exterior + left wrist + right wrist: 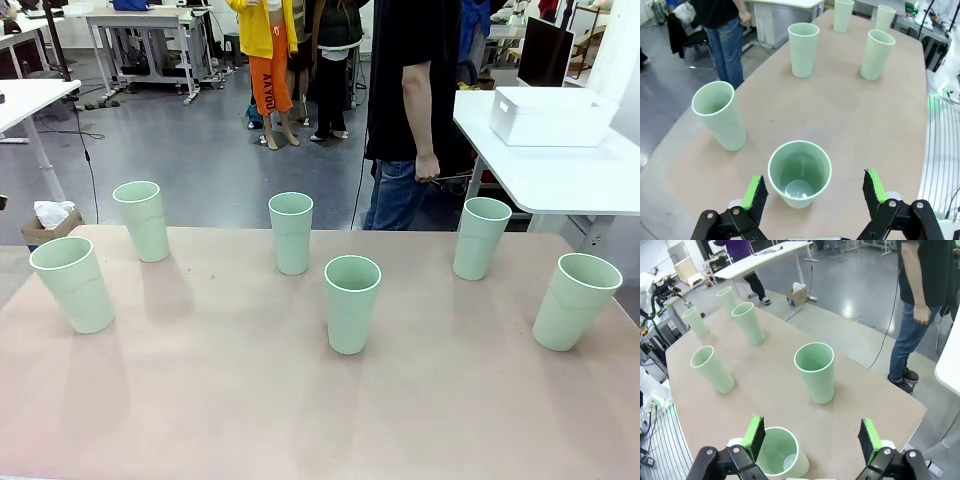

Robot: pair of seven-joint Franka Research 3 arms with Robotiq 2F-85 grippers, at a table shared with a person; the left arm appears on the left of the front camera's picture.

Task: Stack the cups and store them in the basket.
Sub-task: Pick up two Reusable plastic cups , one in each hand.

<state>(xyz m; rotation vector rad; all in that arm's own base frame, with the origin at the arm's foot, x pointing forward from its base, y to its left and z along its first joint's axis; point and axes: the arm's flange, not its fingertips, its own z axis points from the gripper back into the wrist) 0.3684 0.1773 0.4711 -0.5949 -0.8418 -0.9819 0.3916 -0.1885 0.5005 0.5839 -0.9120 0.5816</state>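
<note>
Pinkish-tan matte table (200, 400), glossy grey floor (200, 150) beyond; person (410, 90) in dark tee + jeans stands at far edge. Six cups (352, 303): pale mint, tapered, wide rims up, all upright, spread apart across the table. The white basket (550, 115) sits on a separate white side table (560, 185), far right. The left gripper (814, 186) has fingers wide, leftmost cup (799, 172) below betw them, no contact. The right gripper (811, 437) is wide too, rightmost cup (780, 455) under it, nearer one pad
</note>
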